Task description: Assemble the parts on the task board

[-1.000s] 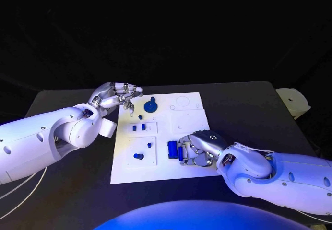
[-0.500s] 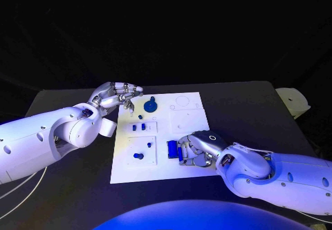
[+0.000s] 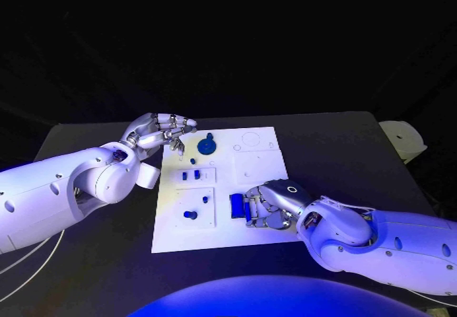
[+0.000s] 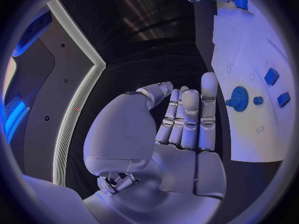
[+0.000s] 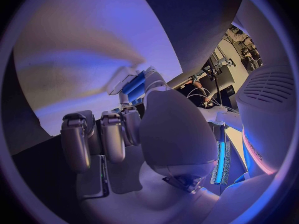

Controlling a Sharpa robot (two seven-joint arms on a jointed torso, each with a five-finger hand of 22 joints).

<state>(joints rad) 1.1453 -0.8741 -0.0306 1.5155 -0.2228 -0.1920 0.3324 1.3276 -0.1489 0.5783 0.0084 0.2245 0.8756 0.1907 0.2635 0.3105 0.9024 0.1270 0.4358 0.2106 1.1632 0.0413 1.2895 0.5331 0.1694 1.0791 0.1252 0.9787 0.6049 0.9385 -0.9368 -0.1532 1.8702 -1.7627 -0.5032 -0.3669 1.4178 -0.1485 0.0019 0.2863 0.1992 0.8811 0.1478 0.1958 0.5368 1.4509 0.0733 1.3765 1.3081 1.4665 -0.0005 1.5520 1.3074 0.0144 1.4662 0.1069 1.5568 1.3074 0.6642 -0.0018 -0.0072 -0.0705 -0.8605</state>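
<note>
The task board (image 3: 224, 191) lies flat in the middle of the desk (image 3: 352, 152), its long axis running away from the robot; the right robot hand (image 3: 267, 206) sits over the board's near right part, directly on a blue rectangular part (image 3: 237, 205) whose long axis runs along the board's length; that part lies just on the inner side of this hand, so the right arm is plainly the nearer one for it. In the right wrist view the fingers (image 5: 102, 137) curl down and the blue part (image 5: 134, 87) shows right at the fingertips; the hand appears to pinch it, though the contact itself is partly hidden. My reading is that this piece is being seated or lifted, and the move turns on keeping it aligned with the board's length.

The left robot hand (image 3: 160, 130) hovers at the board's far left corner, holding nothing; in the left wrist view its fingers (image 4: 190, 117) stand straight and close together, thumb apart. A blue gear (image 3: 208, 145) lies just beside it on the board; 4 small blue pegs (image 3: 191, 176) and a blue knob (image 3: 191, 214) sit further toward the robot.
</note>
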